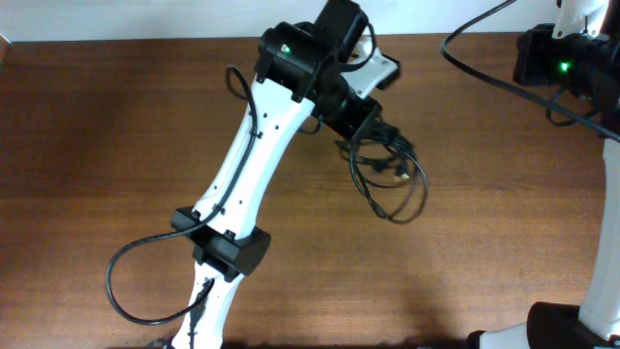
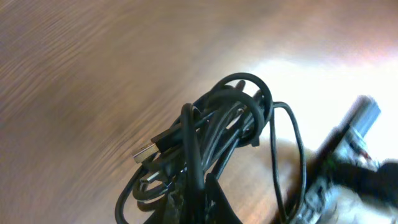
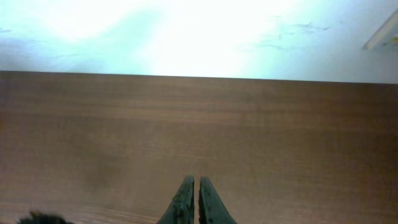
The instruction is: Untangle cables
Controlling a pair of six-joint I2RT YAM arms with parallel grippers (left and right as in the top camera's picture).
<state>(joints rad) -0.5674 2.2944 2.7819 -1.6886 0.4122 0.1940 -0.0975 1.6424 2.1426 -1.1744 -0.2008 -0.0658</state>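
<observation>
**Wood table, one knot at my left fingers**

Brown wood grain is filling all three views. The table (image 1: 97, 145) is carrying one knot of cables (image 1: 387, 165), lying at about 3 o'clock from its centre in the overhead view. I am stretching my left arm (image 1: 247, 160) across the wood, and my left gripper (image 1: 360, 126) is sitting at the knot's 10 o'clock edge.

From the left wrist, the strands are bunching just above my fingers (image 2: 214, 208), which are pinching several of them at the 6 o'clock side, though blur is hiding the exact contact. One plug (image 2: 146, 153) is sticking out toward 9 o'clock, and a loose loop is bowing out toward 3 o'clock.

My right gripper (image 3: 193, 182) is hovering over bare wood with its fingers pressed together on nothing, facing a pale wall (image 3: 186, 31) at 12 o'clock.
</observation>
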